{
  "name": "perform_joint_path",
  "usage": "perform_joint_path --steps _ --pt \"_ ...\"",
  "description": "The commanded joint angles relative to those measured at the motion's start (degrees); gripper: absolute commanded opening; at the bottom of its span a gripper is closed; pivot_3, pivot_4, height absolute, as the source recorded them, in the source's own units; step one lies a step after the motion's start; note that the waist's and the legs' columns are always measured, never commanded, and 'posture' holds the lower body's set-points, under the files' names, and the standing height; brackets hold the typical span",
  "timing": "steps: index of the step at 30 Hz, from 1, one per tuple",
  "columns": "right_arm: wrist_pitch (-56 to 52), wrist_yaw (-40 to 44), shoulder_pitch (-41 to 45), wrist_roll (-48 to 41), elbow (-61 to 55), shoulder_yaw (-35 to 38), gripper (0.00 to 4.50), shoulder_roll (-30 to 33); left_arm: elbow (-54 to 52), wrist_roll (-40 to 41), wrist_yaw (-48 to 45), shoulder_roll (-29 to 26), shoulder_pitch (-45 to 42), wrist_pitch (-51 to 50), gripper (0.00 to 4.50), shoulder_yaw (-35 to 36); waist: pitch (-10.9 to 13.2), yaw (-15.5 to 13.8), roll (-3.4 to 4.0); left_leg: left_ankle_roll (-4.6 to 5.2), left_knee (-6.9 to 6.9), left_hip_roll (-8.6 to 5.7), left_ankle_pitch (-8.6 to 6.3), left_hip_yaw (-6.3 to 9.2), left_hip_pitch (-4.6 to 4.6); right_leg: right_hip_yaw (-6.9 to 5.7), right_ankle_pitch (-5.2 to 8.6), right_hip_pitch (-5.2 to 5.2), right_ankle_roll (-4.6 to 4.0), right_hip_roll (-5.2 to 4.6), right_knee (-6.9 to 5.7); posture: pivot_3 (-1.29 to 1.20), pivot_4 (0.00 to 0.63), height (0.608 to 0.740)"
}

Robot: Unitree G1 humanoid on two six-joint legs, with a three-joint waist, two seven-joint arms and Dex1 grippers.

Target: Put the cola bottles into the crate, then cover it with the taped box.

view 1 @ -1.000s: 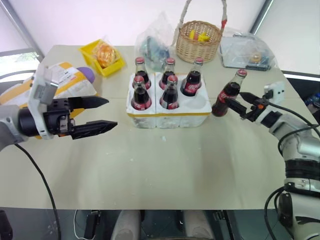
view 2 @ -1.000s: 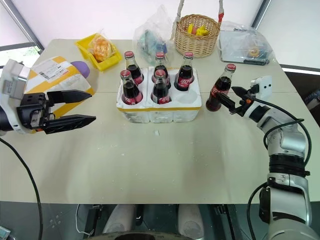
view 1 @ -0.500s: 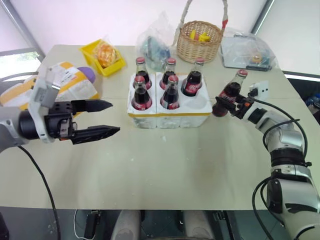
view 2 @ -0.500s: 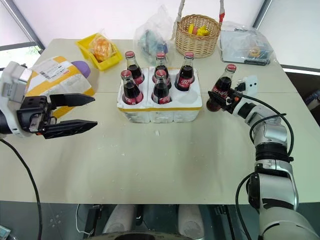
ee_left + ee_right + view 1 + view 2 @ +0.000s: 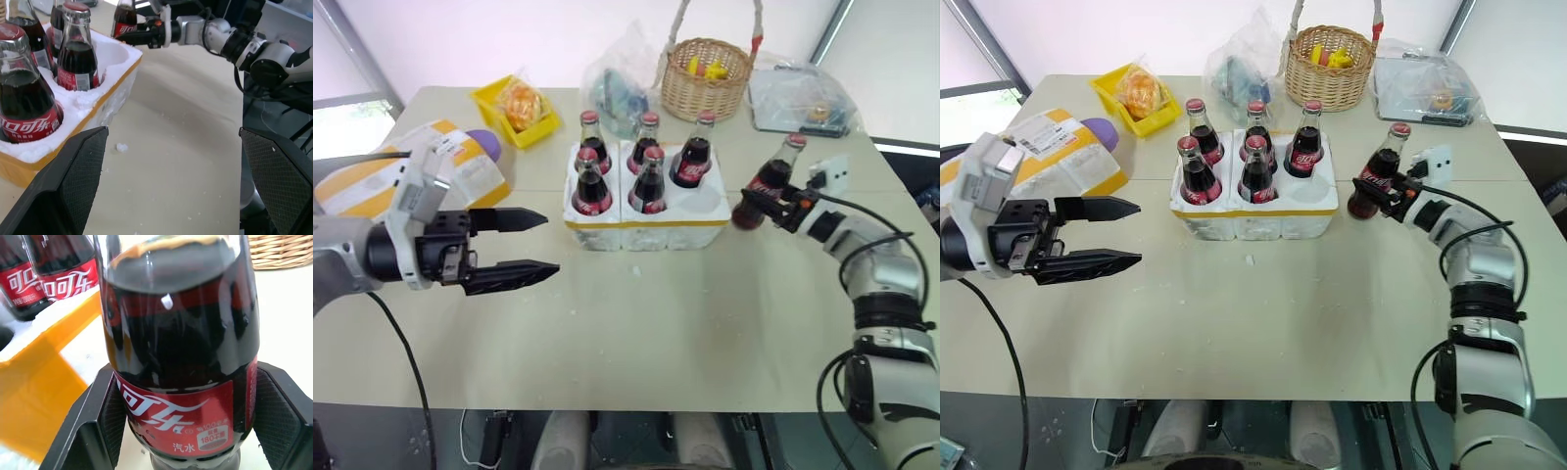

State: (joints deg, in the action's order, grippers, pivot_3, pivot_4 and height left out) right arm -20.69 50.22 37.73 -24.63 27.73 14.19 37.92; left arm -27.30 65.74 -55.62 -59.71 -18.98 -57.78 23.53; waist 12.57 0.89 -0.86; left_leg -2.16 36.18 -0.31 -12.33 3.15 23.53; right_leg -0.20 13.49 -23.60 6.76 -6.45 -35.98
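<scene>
Since a second ago my right gripper (image 5: 766,197) has gone from standing spread beside the sixth cola bottle (image 5: 766,185) to pinching it, and the bottle is now tilting, its base lifted slightly off the table (image 5: 636,323); my left gripper (image 5: 540,242) has drifted a little toward the middle of the table. I am looking down on the pale table, the largest thing here. On its left side, behind my left arm, the taped box (image 5: 460,166) is lying with its yellow bands and printed label facing up, a purple thing (image 5: 481,144) peeking out behind it. In the middle the crate (image 5: 644,215) is sitting with its yellow band around the sides, holding five cola bottles (image 5: 590,186) upright in its holes; the front right hole (image 5: 1307,191) is the one standing empty. My right fingers (image 5: 274,416) are pressing on both sides of the sixth bottle's lower body near its red label, just to the right of the crate. My left gripper is hanging spread wide over bare table, in front of the crate's left end, touching nothing. Along the far edge a wicker basket (image 5: 702,83), a yellow tray (image 5: 514,108) with a wrapped item, and two clear bags (image 5: 798,98) are sitting well behind the crate.
</scene>
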Motion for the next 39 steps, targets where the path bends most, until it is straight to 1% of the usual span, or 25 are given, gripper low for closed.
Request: perform_joint_path --steps 1,4,8,12,20,26,33,39 --pt "-4.5 3.4 2.3 -7.7 -13.7 5.2 2.83 4.7 -0.9 0.8 0.3 -0.3 -1.5 1.5 4.5 0.2 0.1 0.0 0.09 0.0 -0.02 0.0 0.0 0.0 0.0 0.0 0.0 -0.03 0.01 0.0 -0.01 0.0 0.15 0.737" --pt "-10.3 4.5 3.1 -12.7 -19.9 6.3 2.83 6.3 -0.7 0.7 0.4 -0.2 -1.8 1.8 4.5 -0.2 0.1 0.4 0.09 0.0 -0.07 0.04 0.0 0.0 -0.03 0.0 -0.02 -0.06 0.04 0.04 -0.05 0.0 0.15 0.737" --pt "-16.5 3.8 5.1 -18.6 -26.0 6.6 2.83 5.8 -0.3 0.3 0.5 0.1 -2.6 2.3 4.5 -1.1 0.1 0.5 0.09 0.0 -0.04 0.08 0.0 0.0 -0.07 0.0 0.02 -0.04 -0.04 0.09 -0.07 0.0 0.15 0.737" --pt "-17.9 3.0 6.3 -19.7 -29.2 4.2 2.83 4.1 -0.3 0.2 0.9 0.3 -3.1 2.6 4.5 -1.7 0.1 0.3 0.09 0.0 -0.02 0.08 0.0 0.0 -0.04 0.02 0.02 -0.05 -0.05 0.09 -0.06 0.0 0.15 0.737" --pt "-14.8 3.5 6.3 -15.0 -27.4 -2.6 2.83 0.0 -1.4 1.4 2.3 0.1 -2.4 2.5 4.5 -0.5 0.0 0.1 0.08 0.0 -0.01 0.07 0.0 0.0 0.0 0.02 0.02 -0.06 -0.05 0.08 -0.03 0.0 0.15 0.737" --pt "-11.0 4.6 5.6 -9.3 -24.6 -7.9 2.83 -1.7 -2.1 2.8 3.9 -0.3 -1.6 2.3 4.5 0.7 0.0 0.1 0.08 0.0 -0.03 0.07 0.0 0.0 0.0 0.02 0.02 -0.08 -0.04 0.09 -0.03 0.0 0.15 0.737" --pt "-7.3 5.3 4.1 -3.9 -21.7 -11.7 2.83 -3.6 -2.5 4.1 5.3 -0.7 -1.1 2.2 4.5 1.4 0.0 0.2 0.08 0.0 -0.03 0.07 0.0 0.01 -0.01 0.02 0.02 -0.08 -0.04 0.09 -0.05 0.0 0.15 0.737" --pt "-4.6 3.9 5.4 2.4 -14.8 -15.4 2.83 -5.6 -2.4 4.8 6.1 -0.9 -1.4 2.2 4.5 1.4 0.0 0.3 0.07 0.0 -0.03 0.07 0.0 0.01 -0.01 0.02 0.02 -0.08 -0.04 0.1 -0.06 0.0 0.15 0.737"
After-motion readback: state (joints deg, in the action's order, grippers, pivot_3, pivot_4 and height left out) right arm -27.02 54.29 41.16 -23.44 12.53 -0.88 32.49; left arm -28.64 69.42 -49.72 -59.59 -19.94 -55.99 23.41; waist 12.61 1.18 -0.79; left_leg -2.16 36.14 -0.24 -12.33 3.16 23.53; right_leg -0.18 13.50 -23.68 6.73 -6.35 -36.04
